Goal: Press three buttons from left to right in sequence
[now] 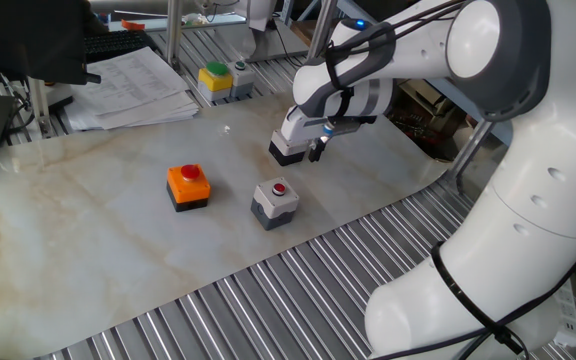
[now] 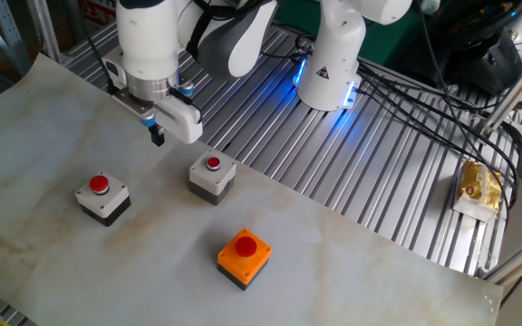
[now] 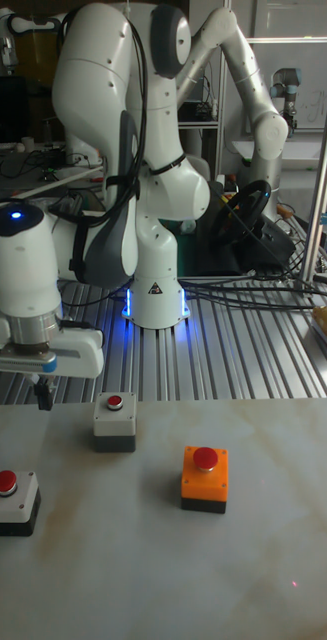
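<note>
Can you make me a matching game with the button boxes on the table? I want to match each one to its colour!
Things:
1. The box in the middle of the row of three
2. The box sitting far off near the papers
3. The box nearest the robot's gripper in the other fixed view
4. The box at the other end of the row

Colours:
A. orange on a black base
B. grey
C. yellow with a green button
D. white top on a black base

Pairs: 1-B, 2-C, 3-D, 4-A

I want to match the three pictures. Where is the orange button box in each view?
One fixed view: orange box left of centre, left of the grey box.
The other fixed view: orange box low centre, nearest the camera.
Tall fixed view: orange box lower middle, rightmost.
Shared landmark: the grey box, always next to it.
</note>
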Tool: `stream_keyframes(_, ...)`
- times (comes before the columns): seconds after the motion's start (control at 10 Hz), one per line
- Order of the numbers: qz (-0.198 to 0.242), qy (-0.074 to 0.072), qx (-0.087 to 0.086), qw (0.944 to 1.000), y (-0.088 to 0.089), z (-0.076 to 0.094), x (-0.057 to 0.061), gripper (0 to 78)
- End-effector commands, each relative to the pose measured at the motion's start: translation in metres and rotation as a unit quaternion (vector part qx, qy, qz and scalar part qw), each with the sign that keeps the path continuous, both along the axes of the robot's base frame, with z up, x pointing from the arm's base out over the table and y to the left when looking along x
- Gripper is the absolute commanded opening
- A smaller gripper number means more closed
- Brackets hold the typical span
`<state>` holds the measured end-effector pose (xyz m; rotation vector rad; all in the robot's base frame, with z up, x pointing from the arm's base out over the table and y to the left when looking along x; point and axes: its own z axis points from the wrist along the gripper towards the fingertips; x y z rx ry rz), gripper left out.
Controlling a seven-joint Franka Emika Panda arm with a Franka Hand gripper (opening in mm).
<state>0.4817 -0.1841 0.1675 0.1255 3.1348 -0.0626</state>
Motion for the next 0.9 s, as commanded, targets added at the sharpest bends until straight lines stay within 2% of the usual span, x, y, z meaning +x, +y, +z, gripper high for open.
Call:
stream_keyframes(0.1, 0.002, -0.002, 0.000, 1.0000, -0.0004, 0.0011, 0.0007, 0.0)
stream_keyframes(0.4, 0.023, -0.009, 0.003, 0.9997, -0.0004, 0.0011, 0.0007, 0.0)
stream_keyframes(0.5, 0.072, -0.014, 0.005, 0.9973, -0.0004, 0.0011, 0.0007, 0.0)
stream_keyframes(0.7, 0.100, -0.012, 0.002, 0.9949, -0.0004, 0.0011, 0.0007, 0.0)
stream_keyframes(0.8, 0.129, -0.011, 0.000, 0.9916, -0.0004, 0.0011, 0.0007, 0.0)
stream_keyframes(0.9, 0.135, -0.010, 0.001, 0.9908, -0.0004, 0.0011, 0.0007, 0.0)
